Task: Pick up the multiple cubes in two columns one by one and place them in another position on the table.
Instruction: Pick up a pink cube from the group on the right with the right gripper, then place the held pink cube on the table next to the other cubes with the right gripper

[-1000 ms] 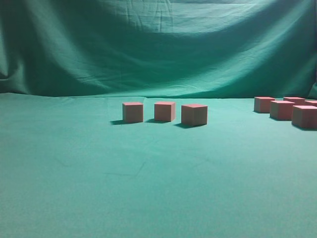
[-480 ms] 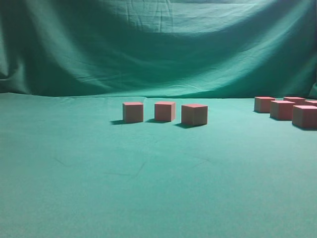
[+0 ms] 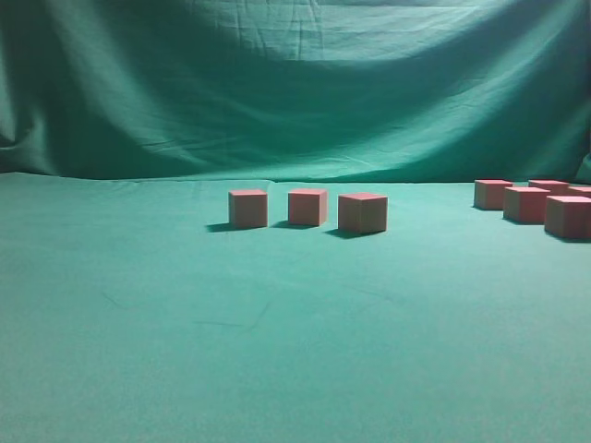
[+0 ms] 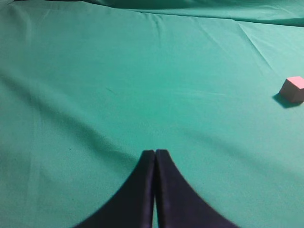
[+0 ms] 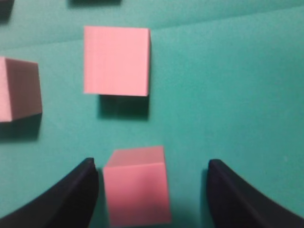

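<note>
Green cloth surface, exterior view: the table (image 3: 277, 351) spreads across the lower frame, with a draped green backdrop (image 3: 295, 83) hanging behind it.
Middle row, exterior view: three pink-topped cubes stand in a line near the table's centre, the left cube (image 3: 247, 209), the middle cube (image 3: 307, 207) and the right cube (image 3: 362, 212), each apart from its neighbour and casting a short shadow to the left.
Right cluster, exterior view: more cubes (image 3: 526, 204) are grouped at the right edge of the frame, well apart from the middle row; the nearest (image 3: 567, 217) is partly cut off by the frame.
Arms, exterior view: neither arm appears.
Left gripper, left wrist view: the left gripper (image 4: 155, 153) hangs over bare cloth with its two dark fingers (image 4: 137, 190) pressed together at the tips, nothing between them.
Lone cube, left wrist view: a single cube (image 4: 293, 89) rests on the cloth at the far right, well apart from the fingers.
Right gripper, right wrist view: the right gripper (image 5: 152, 175) has its fingers (image 5: 71, 194) spread wide apart.
Straddled cube, right wrist view: one cube (image 5: 137, 185) sits on the cloth between the fingers, just beside the left-hand one; contact cannot be told, and a clear gap remains on the other side.
Neighbouring cubes, right wrist view: another cube (image 5: 117, 60) lies beyond it, and a third (image 5: 19, 89) lies at the left edge.
</note>
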